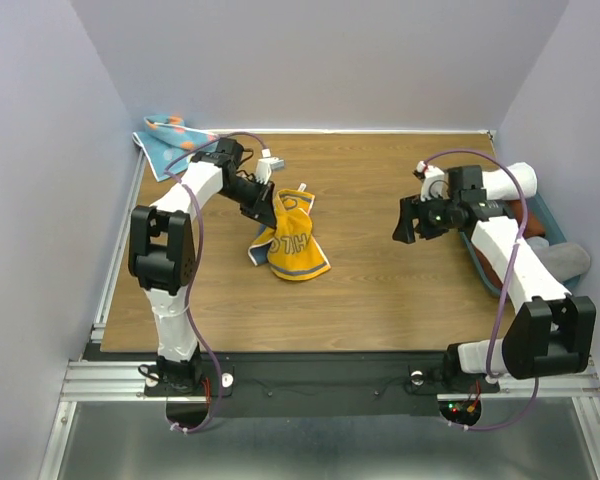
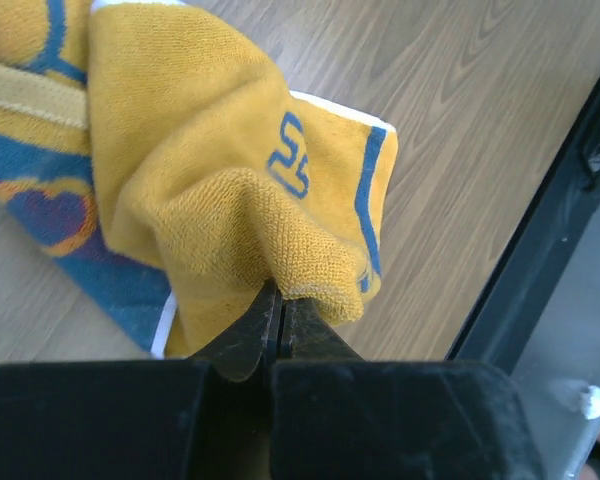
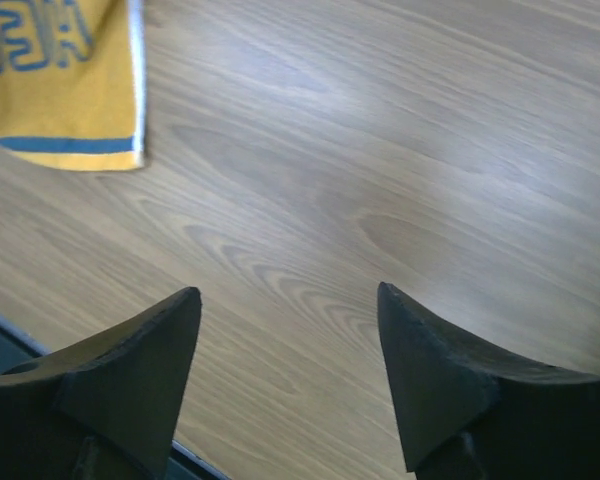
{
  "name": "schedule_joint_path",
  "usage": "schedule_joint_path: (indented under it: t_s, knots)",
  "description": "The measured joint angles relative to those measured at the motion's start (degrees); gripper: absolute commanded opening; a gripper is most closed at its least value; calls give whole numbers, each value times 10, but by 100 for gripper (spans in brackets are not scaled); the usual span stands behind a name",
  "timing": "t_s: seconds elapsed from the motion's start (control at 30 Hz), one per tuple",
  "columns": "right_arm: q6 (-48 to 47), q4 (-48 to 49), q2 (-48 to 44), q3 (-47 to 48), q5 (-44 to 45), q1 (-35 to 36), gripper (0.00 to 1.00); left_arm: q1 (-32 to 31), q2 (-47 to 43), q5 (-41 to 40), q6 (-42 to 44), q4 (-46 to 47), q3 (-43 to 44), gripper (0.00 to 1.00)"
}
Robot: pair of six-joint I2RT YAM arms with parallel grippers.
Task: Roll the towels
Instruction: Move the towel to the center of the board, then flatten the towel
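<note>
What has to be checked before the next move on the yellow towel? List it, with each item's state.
1. Left gripper grips the yellow towel: ok, jaws shut on a bunched fold.
2. Yellow towel lies flat for rolling: not ok, crumpled and partly lifted.
3. Right gripper free: ok, open, nothing between its fingers.
4. Right gripper at the towel: not ok, it hangs over bare table, apart from the cloth.
5. Light blue towel out of the way: ok, at the far left corner.
6. Number of layers pinched: cannot tell.
</note>
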Motion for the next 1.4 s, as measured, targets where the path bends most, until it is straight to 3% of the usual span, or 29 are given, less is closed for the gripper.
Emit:
schedule_joint_path:
  t_s: [0.2,0.27,0.37,0.53,0.67,0.7,0.77,0.8,1.07,1.4]
  knots:
    - [-4,8,0,4,-14,50,75,-35,56,66,-15,-20,100,0]
    - [-3,10,0,9,-29,52,91,-65,58,86,-16,-23,142,0]
    - [12,27,0,16,-56,56,100,-112,58,103,-30,-12,179,2]
    - [45,69,21,21,-84,87,99,-162,63,112,-74,28,184,30]
    - [58,89,68,24,-73,99,96,-159,84,81,-93,52,198,42]
    - [60,89,84,24,-61,99,95,-155,94,61,-96,64,202,51]
    - [61,88,97,24,-43,99,94,-146,99,36,-99,72,201,57]
    - [61,87,99,24,-33,99,94,-138,99,23,-101,75,200,65]
    - [40,76,105,24,-7,105,91,-51,98,-89,-41,100,195,61]
    - [8,55,185,16,65,224,93,-94,152,-128,90,83,214,60]
